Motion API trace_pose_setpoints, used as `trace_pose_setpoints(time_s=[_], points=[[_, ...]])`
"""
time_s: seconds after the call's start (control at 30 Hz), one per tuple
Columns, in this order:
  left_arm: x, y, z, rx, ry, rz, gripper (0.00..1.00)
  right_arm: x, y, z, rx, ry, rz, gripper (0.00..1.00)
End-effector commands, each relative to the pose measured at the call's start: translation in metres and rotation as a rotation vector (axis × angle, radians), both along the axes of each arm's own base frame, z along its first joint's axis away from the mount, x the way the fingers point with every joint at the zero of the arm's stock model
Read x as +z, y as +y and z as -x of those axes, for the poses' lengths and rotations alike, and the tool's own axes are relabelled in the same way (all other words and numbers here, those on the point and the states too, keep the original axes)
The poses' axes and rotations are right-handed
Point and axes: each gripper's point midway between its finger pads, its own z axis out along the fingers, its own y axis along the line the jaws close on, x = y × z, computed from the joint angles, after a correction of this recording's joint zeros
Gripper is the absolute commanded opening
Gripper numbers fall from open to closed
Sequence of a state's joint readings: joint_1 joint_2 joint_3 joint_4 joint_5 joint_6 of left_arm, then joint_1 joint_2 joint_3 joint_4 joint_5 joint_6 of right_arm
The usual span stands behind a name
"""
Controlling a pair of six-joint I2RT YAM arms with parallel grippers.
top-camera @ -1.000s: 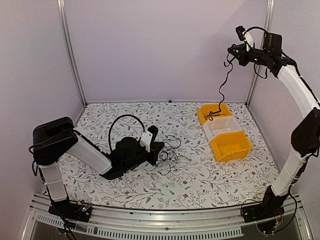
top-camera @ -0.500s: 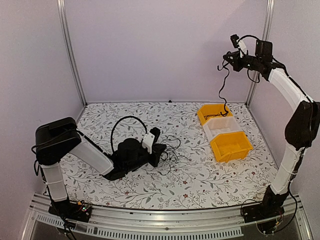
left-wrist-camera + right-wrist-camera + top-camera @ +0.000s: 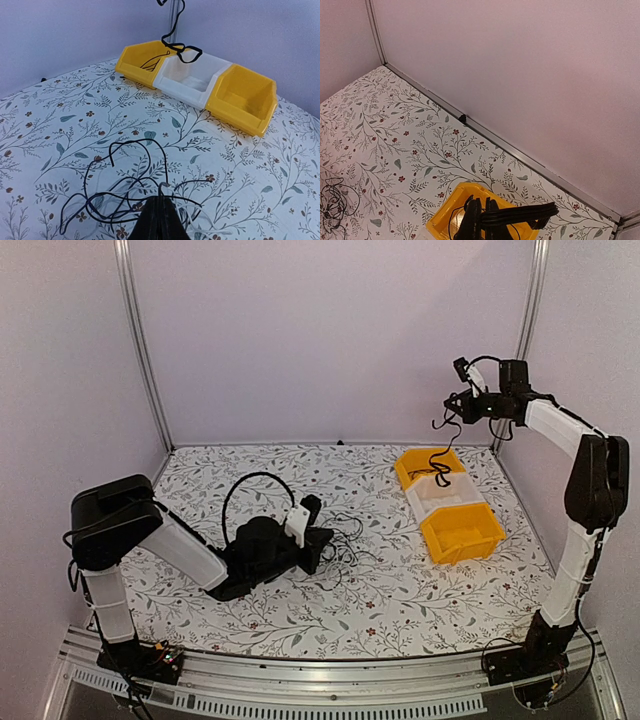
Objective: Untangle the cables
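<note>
The left gripper (image 3: 159, 202) lies low over the flowered table (image 3: 400, 610), left of centre. Its fingers are pressed together, with strands of the tangle of cables (image 3: 346, 540) meeting at their tips; the loose black loops spread over the table just right of and beyond it. Farther right, three bins sit touching in a row: a yellow bin (image 3: 415, 462) at the far end, a white bin (image 3: 447, 494) in the middle and a second yellow bin (image 3: 463, 533) nearest. The right gripper (image 3: 481, 210) is raised above the far yellow bin, its fingers clamped on a black cable (image 3: 520, 214). This cable hangs down over the white bin and its edge with that yellow bin, well apart from the tangle.
</note>
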State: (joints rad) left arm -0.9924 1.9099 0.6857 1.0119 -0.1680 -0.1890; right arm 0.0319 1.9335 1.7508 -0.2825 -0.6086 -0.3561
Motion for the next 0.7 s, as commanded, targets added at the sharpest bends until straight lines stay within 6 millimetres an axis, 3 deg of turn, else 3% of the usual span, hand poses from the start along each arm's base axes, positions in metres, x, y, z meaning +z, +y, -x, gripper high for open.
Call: trace_pose_setpoints(time_s=[0.0,0.2,0.37,0.53,0.67], points=[[0.002,-0.010,0.003,-0.019,0.000,0.011,0.00,0.041,0.004,0.010,0.031,-0.086,-0.016,0.00],[0.002,-0.014,0.004,-0.030,0.005,0.015,0.00,0.115,-0.003,0.006,-0.032,-0.244,-0.044,0.00],[0.005,-0.014,0.006,-0.034,0.009,0.022,0.00,0.140,-0.021,-0.014,-0.164,-0.327,-0.056,0.00],[0.007,-0.009,0.008,-0.028,0.008,0.021,0.00,0.125,-0.020,-0.024,-0.170,-0.292,-0.082,0.00],[0.005,-0.008,0.009,-0.028,0.014,0.009,0.00,0.088,-0.016,-0.030,-0.146,-0.212,-0.088,0.00]])
